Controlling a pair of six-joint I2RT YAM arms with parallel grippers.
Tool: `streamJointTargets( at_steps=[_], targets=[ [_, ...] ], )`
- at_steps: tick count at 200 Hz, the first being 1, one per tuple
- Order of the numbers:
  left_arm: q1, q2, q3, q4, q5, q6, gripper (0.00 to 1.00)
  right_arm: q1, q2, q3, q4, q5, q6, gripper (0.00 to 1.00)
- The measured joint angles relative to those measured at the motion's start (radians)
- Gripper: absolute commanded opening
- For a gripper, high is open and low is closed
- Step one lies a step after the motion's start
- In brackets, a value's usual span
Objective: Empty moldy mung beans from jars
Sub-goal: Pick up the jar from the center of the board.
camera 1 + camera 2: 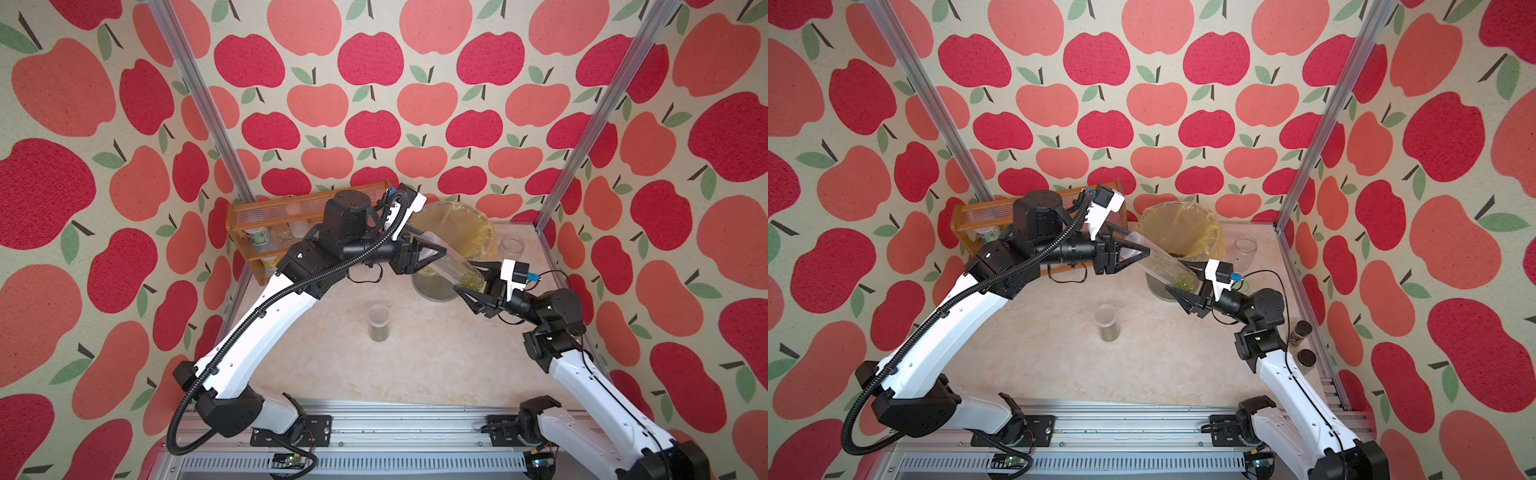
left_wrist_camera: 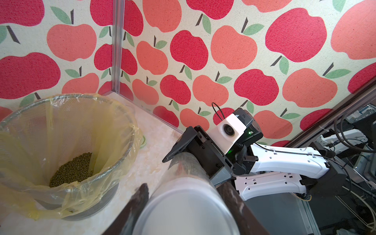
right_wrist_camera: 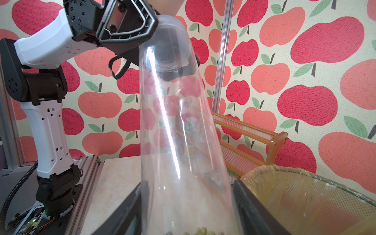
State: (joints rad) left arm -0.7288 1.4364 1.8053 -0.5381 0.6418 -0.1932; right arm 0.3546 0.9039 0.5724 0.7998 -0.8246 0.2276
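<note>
Before the bin, the short jar holds beans. Our left gripper clamps the tall jar over the bin's near rim, beans at its base. Our right gripper has its jaws flanking it, grip unclear. Right of the bin, the third jar is empty: two left.

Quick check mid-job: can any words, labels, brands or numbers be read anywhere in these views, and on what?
No text is readable in any view.
Can on the wooden rack: printed label, too blurred to read.
Dark-capped bottles beside the right arm: any label too small to read.
Tall jar: no label visible.
</note>
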Motion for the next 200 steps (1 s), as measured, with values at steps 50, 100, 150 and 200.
streamJointTargets(
  at_steps=[50, 100, 150, 200],
  targets=[
    [0.005, 0.024, 0.0, 0.009, 0.022, -0.008, 0.27, 0.01, 0.002, 0.004, 0.0, 0.0, 0.002, 0.68],
    [0.008, 0.039, 0.0, 0.014, 0.032, -0.026, 0.26, 0.019, 0.005, 0.023, -0.015, -0.001, -0.008, 0.67],
    [0.01, 0.053, 0.001, 0.016, 0.048, -0.027, 0.26, 0.019, 0.021, 0.036, -0.072, 0.001, -0.042, 0.7],
    [0.013, 0.063, 0.009, 0.016, 0.053, -0.027, 0.26, 0.021, 0.021, 0.06, -0.152, 0.004, -0.09, 0.67]
  ],
)
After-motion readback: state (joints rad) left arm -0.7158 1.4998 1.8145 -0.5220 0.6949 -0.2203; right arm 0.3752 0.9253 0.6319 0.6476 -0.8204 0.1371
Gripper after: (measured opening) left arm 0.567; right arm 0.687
